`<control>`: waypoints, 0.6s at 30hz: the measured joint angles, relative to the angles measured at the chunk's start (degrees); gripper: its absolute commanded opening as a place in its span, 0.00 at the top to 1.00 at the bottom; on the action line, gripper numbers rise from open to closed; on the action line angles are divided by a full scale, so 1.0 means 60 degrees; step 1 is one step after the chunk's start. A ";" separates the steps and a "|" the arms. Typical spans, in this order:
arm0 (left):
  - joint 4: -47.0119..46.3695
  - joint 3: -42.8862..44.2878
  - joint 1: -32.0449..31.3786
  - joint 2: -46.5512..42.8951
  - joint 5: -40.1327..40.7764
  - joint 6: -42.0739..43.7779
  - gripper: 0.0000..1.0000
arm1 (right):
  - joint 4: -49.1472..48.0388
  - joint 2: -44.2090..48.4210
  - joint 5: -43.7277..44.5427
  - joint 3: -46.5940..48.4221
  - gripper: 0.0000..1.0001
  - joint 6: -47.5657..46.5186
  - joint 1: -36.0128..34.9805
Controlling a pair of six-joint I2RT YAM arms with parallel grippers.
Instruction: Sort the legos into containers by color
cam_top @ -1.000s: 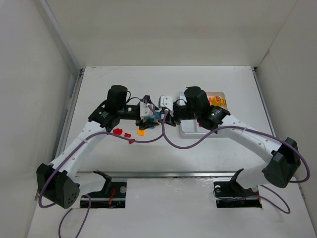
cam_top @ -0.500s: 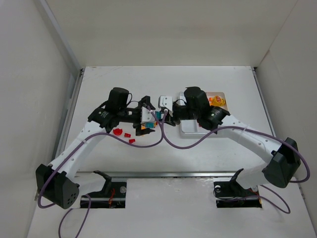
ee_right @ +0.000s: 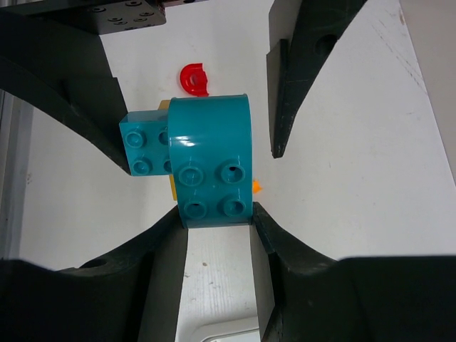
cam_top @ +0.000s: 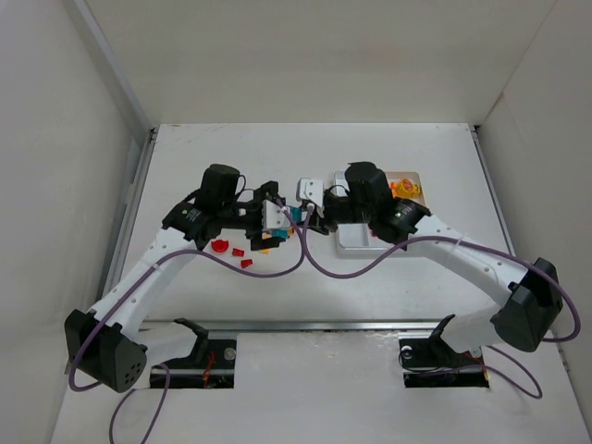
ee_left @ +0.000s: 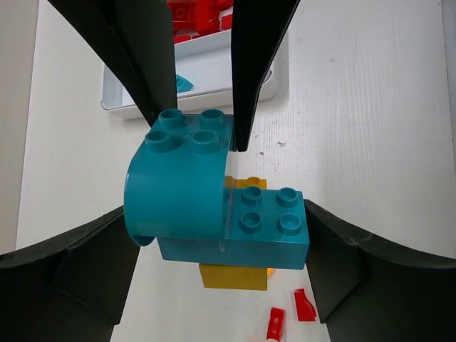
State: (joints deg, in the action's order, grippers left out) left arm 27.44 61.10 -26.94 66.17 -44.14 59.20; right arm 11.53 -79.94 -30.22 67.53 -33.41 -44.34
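Worktop (cam_top: 416, 277), unsorted: several red legos (cam_top: 220, 245). My left tool (ee_left: 217, 206) stands spread around the teal stack (ee_left: 192, 185), which my right tool (ee_right: 216, 209) pinches near the tray (ee_left: 114, 100); the yellow brick (ee_left: 231, 274) beneath may be attached, unclear. Tray holds red pieces (ee_left: 199, 13), a teal piece (ee_left: 182, 83) and yellow pieces (cam_top: 407, 190): sorting partly done, I judge.

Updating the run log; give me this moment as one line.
left gripper: open around teal brick | right gripper: shut on teal brick
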 measured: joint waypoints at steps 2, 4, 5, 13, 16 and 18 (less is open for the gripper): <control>0.0036 0.0000 0.0000 0.0000 -0.0026 0.0036 0.44 | -0.0011 0.0040 0.0066 0.0000 1.00 0.0004 0.0000; 0.0113 -0.0015 0.0000 0.0000 -0.0066 0.0015 0.68 | -0.0022 0.0109 0.0160 -0.0011 1.00 -0.0033 0.0011; 0.0113 -0.0015 0.0000 0.0000 -0.0117 0.0058 0.77 | -0.0036 0.0138 0.0189 -0.0033 1.00 -0.0022 0.0007; 0.0076 -0.0018 -0.0058 0.0000 -0.0178 -0.0015 1.00 | -0.0178 0.0390 0.0546 -0.0302 1.00 0.0390 0.0062; -0.0204 -0.0098 -0.0142 0.0004 -0.0168 -0.0095 1.00 | -0.0561 0.0608 0.0229 -0.0656 1.00 0.0991 0.0441; -0.0350 -0.0153 -0.0219 0.0015 -0.0051 -0.0087 1.00 | -0.0994 0.0911 0.0087 -0.1024 1.00 0.1708 0.0958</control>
State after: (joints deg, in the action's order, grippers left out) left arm 25.34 60.18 -28.25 66.26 -44.45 58.67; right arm 5.56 -74.48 -29.69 61.39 -23.16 -38.59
